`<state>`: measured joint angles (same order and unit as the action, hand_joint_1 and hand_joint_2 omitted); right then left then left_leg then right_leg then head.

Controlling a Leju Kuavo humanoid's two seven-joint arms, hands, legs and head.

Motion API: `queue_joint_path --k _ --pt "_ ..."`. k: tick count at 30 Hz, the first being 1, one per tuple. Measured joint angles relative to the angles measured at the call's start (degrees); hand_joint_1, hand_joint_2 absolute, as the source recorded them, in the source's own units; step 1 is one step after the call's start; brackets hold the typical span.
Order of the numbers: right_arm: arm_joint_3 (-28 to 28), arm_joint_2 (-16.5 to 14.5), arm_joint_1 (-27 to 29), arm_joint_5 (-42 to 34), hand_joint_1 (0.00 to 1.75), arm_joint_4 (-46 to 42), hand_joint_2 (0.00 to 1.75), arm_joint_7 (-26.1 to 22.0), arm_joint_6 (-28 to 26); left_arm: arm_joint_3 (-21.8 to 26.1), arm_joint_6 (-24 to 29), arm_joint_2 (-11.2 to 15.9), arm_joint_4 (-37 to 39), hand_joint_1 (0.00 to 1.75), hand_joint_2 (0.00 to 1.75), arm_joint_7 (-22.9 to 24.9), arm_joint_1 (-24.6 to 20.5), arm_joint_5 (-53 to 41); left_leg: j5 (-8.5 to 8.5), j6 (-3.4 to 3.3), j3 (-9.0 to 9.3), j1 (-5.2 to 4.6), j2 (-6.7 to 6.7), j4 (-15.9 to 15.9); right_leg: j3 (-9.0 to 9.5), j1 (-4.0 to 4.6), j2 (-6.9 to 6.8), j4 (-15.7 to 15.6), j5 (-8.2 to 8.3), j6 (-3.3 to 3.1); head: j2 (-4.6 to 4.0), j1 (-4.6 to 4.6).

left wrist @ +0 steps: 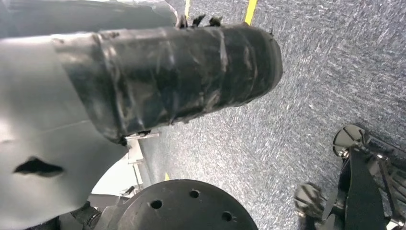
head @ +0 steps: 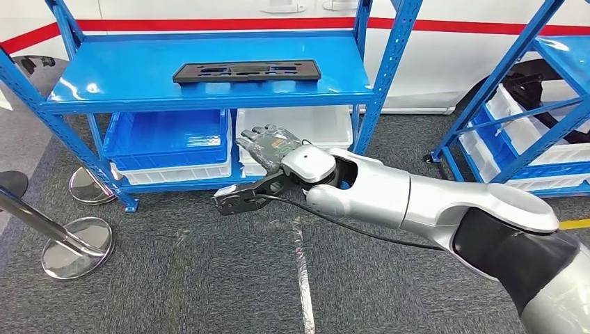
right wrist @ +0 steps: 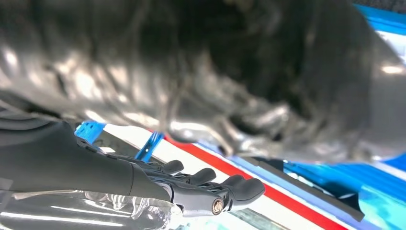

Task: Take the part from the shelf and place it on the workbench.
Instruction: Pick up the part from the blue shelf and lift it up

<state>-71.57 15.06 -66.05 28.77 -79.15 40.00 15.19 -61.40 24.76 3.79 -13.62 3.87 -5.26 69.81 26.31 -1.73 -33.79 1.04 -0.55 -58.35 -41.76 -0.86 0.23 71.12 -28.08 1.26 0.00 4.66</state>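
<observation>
Far edge of part (right wrist: 306,184) blurred

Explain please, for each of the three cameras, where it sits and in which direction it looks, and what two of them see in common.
Head view: high on the body, facing forward and down at the blue shelf with the black part on top; the right arm and right hand reach toward it.
Left wrist view: at the left wrist, looking down at the grey carpet; dark robot body parts fill the near side.
Right wrist view: behind the right hand, fingers apart, looking toward the shelf.
Shared: head and right wrist views both show the right hand and the shelf.
</observation>
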Motion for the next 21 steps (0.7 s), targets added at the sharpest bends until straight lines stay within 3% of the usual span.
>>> queue_joint_path --k 2,3,5,8,10,12,13,14,16,18,21 --pt "-0.04 -0.01 -0.16 -0.01 0.0 -0.01 0.0 0.0 -0.05 0.0 0.0 -0.02 0.0 0.0 0.0 -0.01 0.07 -0.01 0.76 0.45 0.53 -0.02 -0.11 -0.33 3.13 0.01 0.0 -7.44 3.65 -0.15 0.0 -0.03" --pt "-0.08 -0.01 -0.25 -0.03 0.0 -0.01 0.0 -0.01 -0.1 0.0 0.0 -0.02 0.0 0.0 0.0 -0.02 0.07 -0.01 1.02 0.76 0.61 -0.1 -0.15 -0.43 4.28 0.1 0.04 -9.86 4.33 -0.3 0.0 -0.05" --pt "-0.19 -0.02 -0.36 -0.13 0.0 -0.03 0.0 -0.01 -0.22 0.0 0.0 -0.02 0.0 0.0 0.0 -0.03 -0.01 -0.01 1.21 1.42 0.6 -0.27 -0.2 -0.35 4.97 0.38 0.16 -11.18 3.94 -0.66 0.0 -0.11" --pt "-0.28 -0.03 -0.54 -0.45 0.0 -0.05 0.0 0.05 -0.56 0.0 0.0 -0.03 0.0 0.0 0.0 0.01 -0.04 0.0 2.07 2.35 0.58 -0.14 -0.03 -1.02 5.63 0.09 0.25 -11.88 3.8 -1.55 0.0 -0.2" --pt "-0.39 -0.2 -0.75 -0.56 0.0 -0.07 0.0 -0.07 -0.68 0.0 -0.03 -0.03 0.0 0.0 0.0 0.01 -0.02 -0.01 4.48 2.78 -1.81 -0.07 0.16 -5.99 6.26 -0.05 0.24 -12.26 3.64 -2.12 0.0 -0.42" --pt "-0.8 -0.63 -0.84 -0.54 0.0 -0.08 0.0 -0.9 -0.67 0.0 -0.14 -0.03 0.0 0.0 0.0 -0.03 -0.06 -0.02 6.84 3.03 -6.0 -0.06 0.18 -13.22 6.55 0.1 0.24 -12.21 3.31 -2.53 0.0 -0.53" --pt "-1.12 -0.97 -0.83 -0.5 0.0 -0.08 0.0 -1.61 -0.67 0.0 -0.21 -0.03 0.0 0.0 0.0 -0.06 -0.06 -0.02 6.88 3.08 -7.52 -0.05 0.19 -15.3 6.7 0.18 0.26 -12.14 3.11 -2.67 0.0 -0.52" --pt "-1.46 -1.37 -0.82 -0.44 0.0 -0.08 0.0 -2.45 -0.68 0.0 -0.28 -0.03 0.0 0.0 0.0 -0.11 -0.04 -0.02 5.83 3.04 -8.06 -0.05 0.19 -15.32 6.88 0.24 0.31 -12.07 2.88 -2.73 0.0 -0.52" --pt "-2.13 -2.47 -0.81 -0.28 0.0 -0.05 0.0 -3.83 -0.7 0.0 -0.39 -0.02 0.0 0.0 0.0 -0.27 -0.01 -0.02 1.41 2.7 -6.14 -0.08 0.19 -9.5 7.44 0.3 0.46 -11.92 2.35 -2.63 0.0 -0.52" --pt "-2.74 -3.54 -0.86 -0.15 0.0 0.04 0.0 -4.53 -0.8 0.0 -0.45 0.01 0.01 0.0 0.0 -0.49 -0.06 -0.03 -1.34 2.18 -3.28 -0.36 0.17 -2.93 7.77 0.5 0.56 -11.78 1.86 -2.3 0.0 -0.57" --pt "-3.66 -4.58 -0.93 0.02 0.0 0.22 0.0 -5.11 -0.9 0.0 -0.5 0.03 0.02 0.0 0.0 -0.69 -0.25 -0.03 -1.21 1.53 -2.07 -0.63 0.0 -0.31 7.88 0.71 0.47 -11.99 1.64 -1.61 0.0 -0.57"
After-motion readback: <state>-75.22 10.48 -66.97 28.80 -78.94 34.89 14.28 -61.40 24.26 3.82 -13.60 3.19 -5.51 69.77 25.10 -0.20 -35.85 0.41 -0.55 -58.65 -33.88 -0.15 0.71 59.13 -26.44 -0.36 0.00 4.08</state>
